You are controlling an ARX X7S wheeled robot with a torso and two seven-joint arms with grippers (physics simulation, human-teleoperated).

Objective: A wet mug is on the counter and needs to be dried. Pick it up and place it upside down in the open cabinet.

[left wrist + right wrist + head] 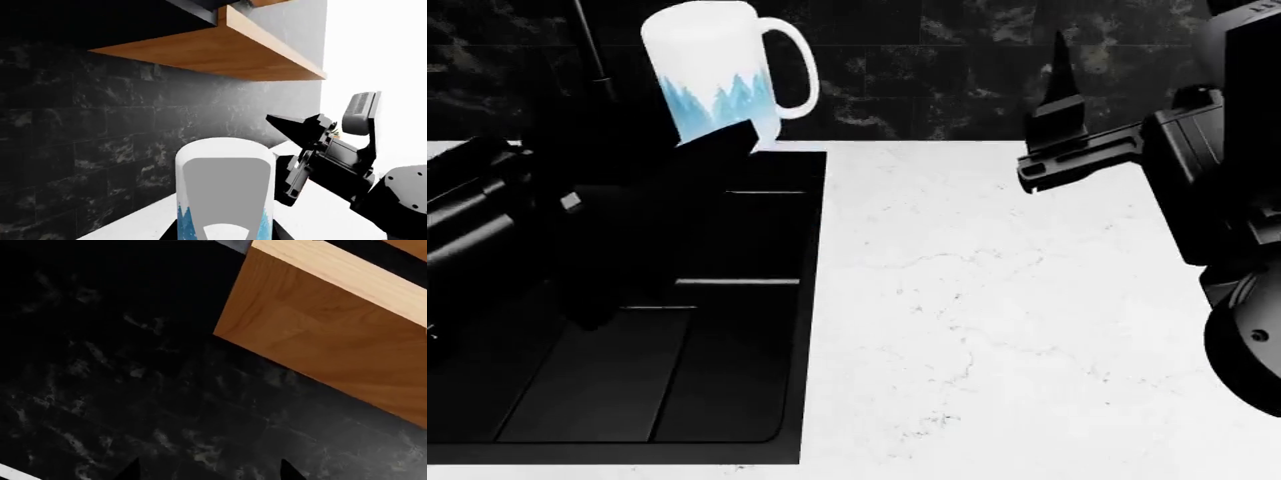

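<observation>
**Stone, glaze and wood grain**

The small white glazed ceramic mug with pale blue pine shapes looks smooth, with a soft sheen. The broad white marble-like surface is polished, faintly grey-veined. The black rectangular sink set in it appears matt. The dark stone-tile back wall is mottled, slightly glossy. The orange-brown wooden cabinet shows smooth grain. The right black gripper looks like matt plastic.

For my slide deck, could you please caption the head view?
Left gripper holds white pine-tree-banded mug above black sink.
</observation>
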